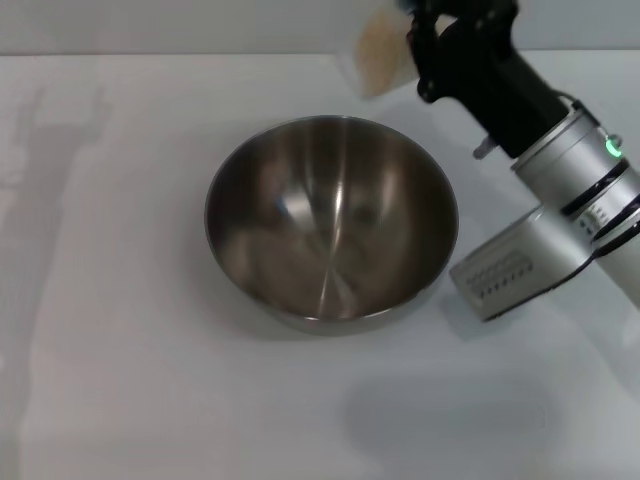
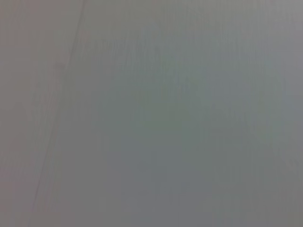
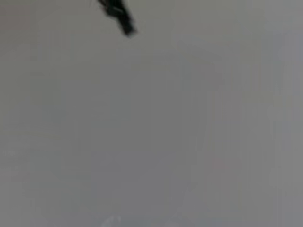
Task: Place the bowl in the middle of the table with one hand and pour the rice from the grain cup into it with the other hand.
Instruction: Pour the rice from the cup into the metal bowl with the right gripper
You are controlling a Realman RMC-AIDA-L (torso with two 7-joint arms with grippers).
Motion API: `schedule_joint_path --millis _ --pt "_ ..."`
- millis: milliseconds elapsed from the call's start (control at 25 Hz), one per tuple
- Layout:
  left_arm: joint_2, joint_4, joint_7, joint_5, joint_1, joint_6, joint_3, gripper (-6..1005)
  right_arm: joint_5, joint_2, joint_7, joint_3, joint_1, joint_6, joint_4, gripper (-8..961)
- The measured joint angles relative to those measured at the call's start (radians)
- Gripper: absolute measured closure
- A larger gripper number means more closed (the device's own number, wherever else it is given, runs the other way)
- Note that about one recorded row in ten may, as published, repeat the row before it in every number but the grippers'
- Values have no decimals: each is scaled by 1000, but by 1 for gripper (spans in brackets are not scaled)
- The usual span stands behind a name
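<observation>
The steel bowl (image 1: 330, 220) stands upright and empty in the middle of the white table (image 1: 120, 380). Above and beyond its far right rim, the clear grain cup (image 1: 378, 55) hangs in the air, tilted, with pale rice (image 1: 383, 48) showing inside it. My right gripper (image 1: 418, 50) is shut on the cup's right side, and its black and silver arm reaches in from the right edge. No rice lies in the bowl. My left gripper is out of view, and the left wrist view shows only a plain grey surface.
The right arm's silver wrist housing (image 1: 505, 270) hangs just beside the bowl's right rim. A small dark shape (image 3: 118, 14) shows in the right wrist view; I cannot tell what it is.
</observation>
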State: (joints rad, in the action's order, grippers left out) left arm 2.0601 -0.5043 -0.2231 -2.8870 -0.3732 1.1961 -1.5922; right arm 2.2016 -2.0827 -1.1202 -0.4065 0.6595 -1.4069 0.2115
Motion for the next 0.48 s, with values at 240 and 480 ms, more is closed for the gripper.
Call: schedule_joint_path --millis 240,480 --pt "0 -17 -1 0 6 0 -3 188 107 0 -124 0 -14 8 -16 933" --pt "0 -28 -1 0 10 -4 -7 188 177 0 -221 0 -20 14 -55 933"
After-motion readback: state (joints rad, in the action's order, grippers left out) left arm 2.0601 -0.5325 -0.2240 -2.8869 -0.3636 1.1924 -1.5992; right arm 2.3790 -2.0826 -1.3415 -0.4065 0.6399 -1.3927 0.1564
